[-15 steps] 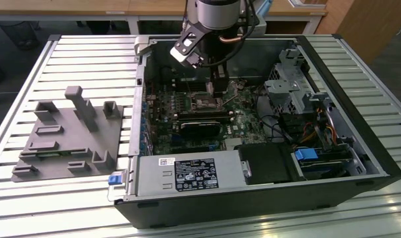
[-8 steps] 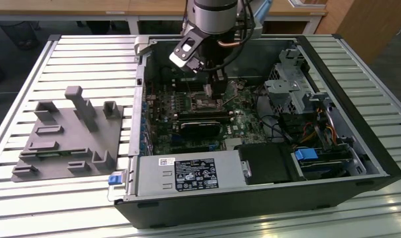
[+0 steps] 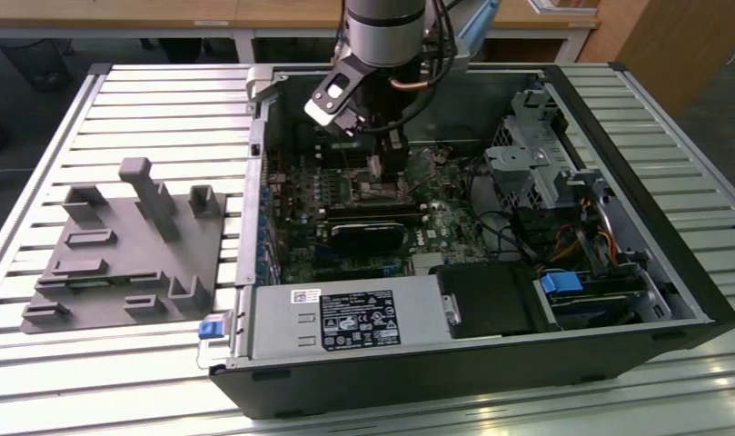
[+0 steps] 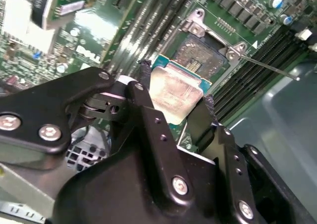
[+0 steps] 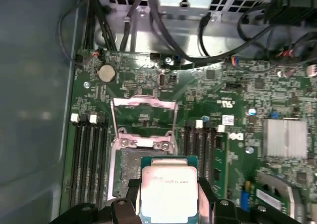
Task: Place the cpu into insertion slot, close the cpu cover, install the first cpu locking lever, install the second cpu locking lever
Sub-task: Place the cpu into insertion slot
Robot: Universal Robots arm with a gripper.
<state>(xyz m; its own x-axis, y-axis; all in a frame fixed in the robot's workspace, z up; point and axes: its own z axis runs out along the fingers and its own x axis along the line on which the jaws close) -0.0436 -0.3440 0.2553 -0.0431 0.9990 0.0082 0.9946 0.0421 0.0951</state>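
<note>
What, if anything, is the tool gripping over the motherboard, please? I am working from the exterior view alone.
Observer: In the second wrist view the tool is shut on the cpu, with a finger on each of two opposite edges.
Operator: Thank you. Is the cpu cover open?
Observer: Yes. In the first wrist view the cpu cover stands raised on the far side of the insertion slot.
Operator: Is the chip seated yet?
Observer: It appears not. In the second wrist view part of the slot's contact field shows bare past the chip's edge.
</note>
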